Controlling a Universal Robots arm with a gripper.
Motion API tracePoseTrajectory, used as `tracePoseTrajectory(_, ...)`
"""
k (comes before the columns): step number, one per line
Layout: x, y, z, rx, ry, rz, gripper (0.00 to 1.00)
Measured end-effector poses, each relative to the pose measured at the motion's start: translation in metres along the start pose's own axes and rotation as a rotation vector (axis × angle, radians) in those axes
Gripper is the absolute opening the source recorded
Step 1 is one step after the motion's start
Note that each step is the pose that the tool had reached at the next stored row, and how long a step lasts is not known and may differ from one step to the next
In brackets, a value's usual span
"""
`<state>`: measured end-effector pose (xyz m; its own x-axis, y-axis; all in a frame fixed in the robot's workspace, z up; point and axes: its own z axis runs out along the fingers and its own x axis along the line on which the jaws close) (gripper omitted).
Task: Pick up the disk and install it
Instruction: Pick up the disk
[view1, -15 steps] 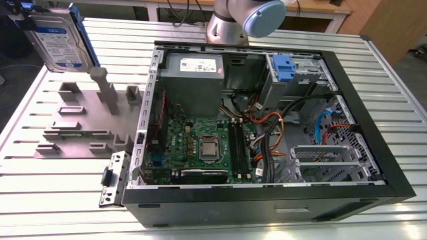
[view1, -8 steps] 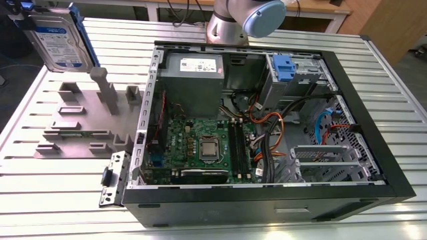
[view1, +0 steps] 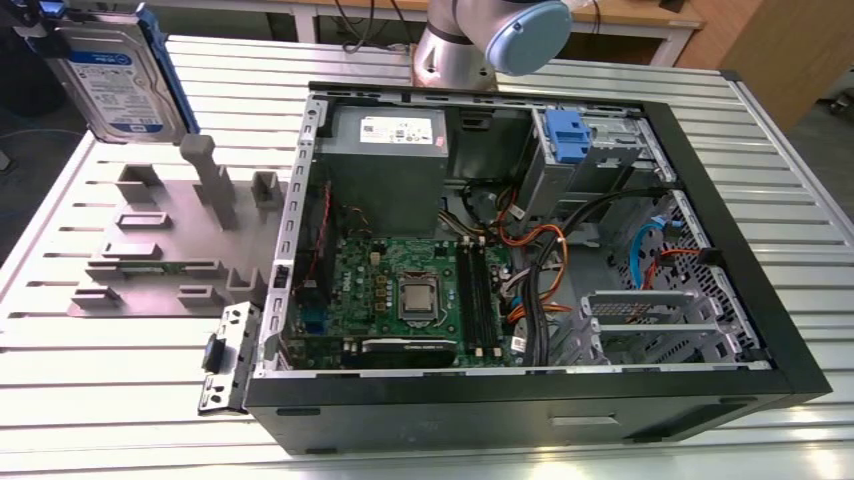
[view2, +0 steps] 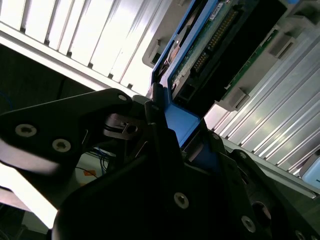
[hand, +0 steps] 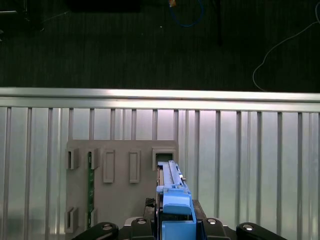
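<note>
In the exterior view my tool (view1: 38, 30) holds the disk (view1: 118, 80) upright by its top edge; it is well apart from the case (view1: 467, 410), out past the case's wall on the exterior view's left, over the far end of the holder (view1: 147, 290) on the desk (view1: 134, 400); inside the case, cables (view1: 534, 250) loop across the space, so I judge the main hazard to be a snag on them, or a knock on the case rim, if the disk goes in at the wrong tilt.

In the second wrist view the tool (view2: 167, 120) is pinched on the blue edge of the disk (view2: 220, 50); the disk's circuit side and connector pins are bare; the grip is on a narrow plastic lip, so I reckon a bump could pivot the disk or slip it free, and the pins could take the harm.

In the first wrist view the disk (hand: 172, 195) shows edge-on over the holder (hand: 120, 175); I cannot tell whether its lower edge is clear of the slot; if it is not, a sideways move toward the case could drag the holder or wrench the disk out of my grip.
</note>
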<state>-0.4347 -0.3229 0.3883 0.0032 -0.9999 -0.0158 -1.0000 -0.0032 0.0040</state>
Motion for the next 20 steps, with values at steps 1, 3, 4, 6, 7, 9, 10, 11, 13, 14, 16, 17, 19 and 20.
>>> tracePoseTrajectory(1,0.0000,0.0000,-0.0004,0.0000,0.0000,0.000,0.36)
tracePoseTrajectory(3,0.0000,0.0000,-0.0014,0.0000,0.0000,0.000,0.36)
tracePoseTrajectory(4,0.0000,0.0000,-0.0019,-0.0001,0.0000,0.000,0.36)
tracePoseTrajectory(6,0.0000,0.0000,-0.0028,0.0000,0.0000,0.000,0.36)
tracePoseTrajectory(7,0.0000,0.0000,-0.0029,0.0001,0.0000,0.000,0.36)
tracePoseTrajectory(9,-0.0001,0.0000,-0.0039,0.0000,0.0000,0.000,0.36)
tracePoseTrajectory(10,-0.0001,0.0000,-0.0040,-0.0001,0.0000,0.000,0.36)
tracePoseTrajectory(11,-0.0001,0.0000,-0.0041,-0.0001,0.0000,0.000,0.36)
tracePoseTrajectory(13,-0.0001,0.0000,-0.0047,-0.0002,0.0001,0.000,0.36)
tracePoseTrajectory(14,-0.0001,0.0000,-0.0050,0.0000,0.0000,0.000,0.36)
tracePoseTrajectory(16,-0.0001,0.0000,-0.0056,-0.0001,0.0000,0.000,0.36)
tracePoseTrajectory(17,-0.0001,0.0000,-0.0059,0.0000,0.0000,0.000,0.36)
tracePoseTrajectory(19,-0.0001,0.0000,-0.0066,-0.0001,0.0000,0.000,0.36)
tracePoseTrajectory(20,-0.0001,0.0000,-0.0068,0.0001,0.0000,0.000,0.36)
